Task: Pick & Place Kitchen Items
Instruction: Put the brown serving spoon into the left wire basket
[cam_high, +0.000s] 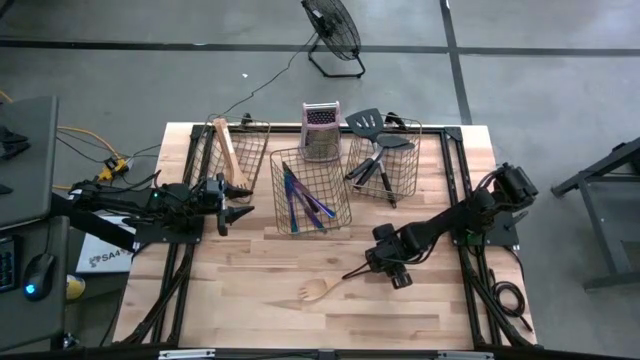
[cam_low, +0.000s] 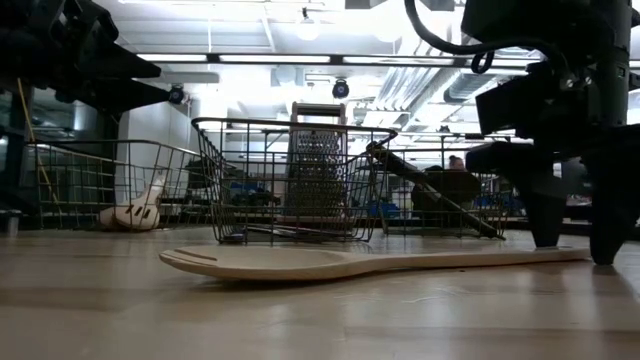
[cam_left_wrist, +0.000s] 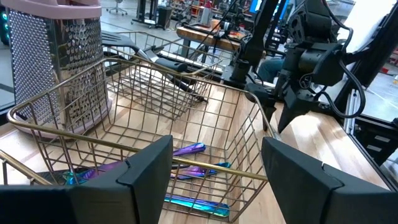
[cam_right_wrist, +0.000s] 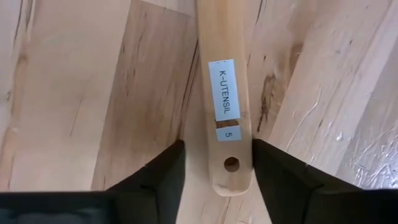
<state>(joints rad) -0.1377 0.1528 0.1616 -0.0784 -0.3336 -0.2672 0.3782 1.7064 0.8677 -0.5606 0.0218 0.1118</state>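
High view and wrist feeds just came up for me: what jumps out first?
The right gripper is down at the front of the table, its fingers straddling the handle end of a pale wooden fork lying flat on the bare wood, jaws apart and not clamped yet. Behind it, three wire baskets stand in a row already holding sorted utensils, with a metal box grater upright behind the middle one. The left gripper waits open beside the left basket.

I'm working in a lab or industrial workshop — bare concrete floor (cam_high: 560, 90) around the table, a floor fan (cam_high: 332, 32) at top centre, exposed ceiling ducts (cam_low: 400, 80) and strip lights at the low view's top, benches beyond.
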